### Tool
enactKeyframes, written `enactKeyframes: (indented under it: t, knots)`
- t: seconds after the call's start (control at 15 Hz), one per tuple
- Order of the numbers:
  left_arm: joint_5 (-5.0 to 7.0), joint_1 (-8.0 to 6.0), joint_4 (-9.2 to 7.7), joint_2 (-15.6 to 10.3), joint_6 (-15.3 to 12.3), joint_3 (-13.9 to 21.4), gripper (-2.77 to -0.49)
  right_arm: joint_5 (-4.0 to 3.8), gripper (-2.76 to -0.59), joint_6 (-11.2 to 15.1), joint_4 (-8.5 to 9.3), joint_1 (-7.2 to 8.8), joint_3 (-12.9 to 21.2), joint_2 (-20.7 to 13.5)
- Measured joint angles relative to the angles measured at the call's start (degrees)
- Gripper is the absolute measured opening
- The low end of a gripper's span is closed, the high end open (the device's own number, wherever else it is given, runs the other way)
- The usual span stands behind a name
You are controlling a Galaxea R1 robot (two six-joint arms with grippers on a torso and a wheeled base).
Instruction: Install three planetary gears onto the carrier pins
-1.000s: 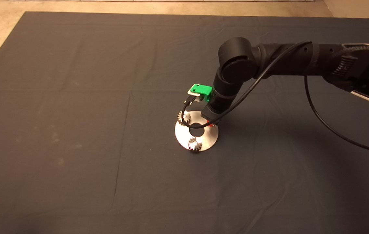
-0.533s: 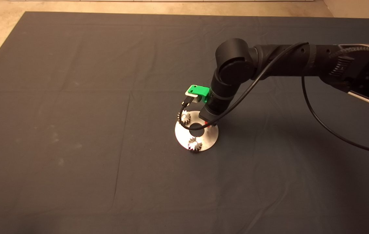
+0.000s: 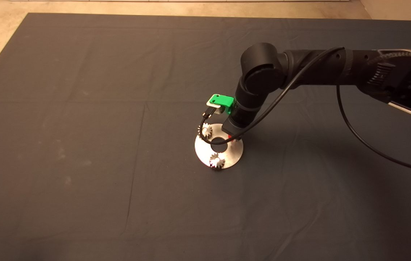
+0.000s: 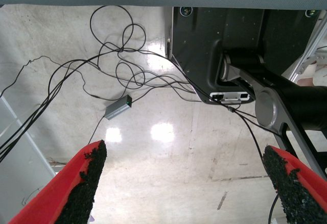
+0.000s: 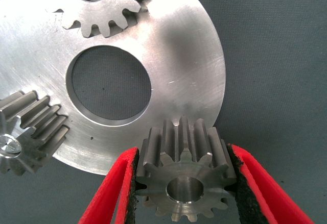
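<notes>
Right end effector point(image 5: 184, 183) is pinching a toothed steel gear point(image 5: 185, 173) above the brushed, shiny disc point(image 5: 179, 55). Two matching gears point(image 3: 217, 161) are sitting on pins. Left end effector point(image 4: 184, 183) is hanging spread.

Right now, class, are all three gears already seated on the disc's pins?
No: two seated gears sit on the disc, while the third gear is clamped in the right pincer.

I work in a robotics lab: dark mat point(image 3: 82, 145) under my grippers, loose cables point(image 4: 117, 66) across polished concrete floor point(image 4: 163, 173).
</notes>
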Motion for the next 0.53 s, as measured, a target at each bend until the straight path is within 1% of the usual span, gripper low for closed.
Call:
enactKeyframes:
  t: [0.33,0.53]
  knots:
    - [0.00,-0.01,0.00,-0.04,-0.02,0.00,-1.09,0.00,-2.29,0.00,-1.21,0.17,0.00,-0.02]
    - [0.00,-0.01,0.00,-0.17,-0.02,0.00,-1.09,0.09,-2.29,0.00,-1.38,0.28,-0.02,-0.30]
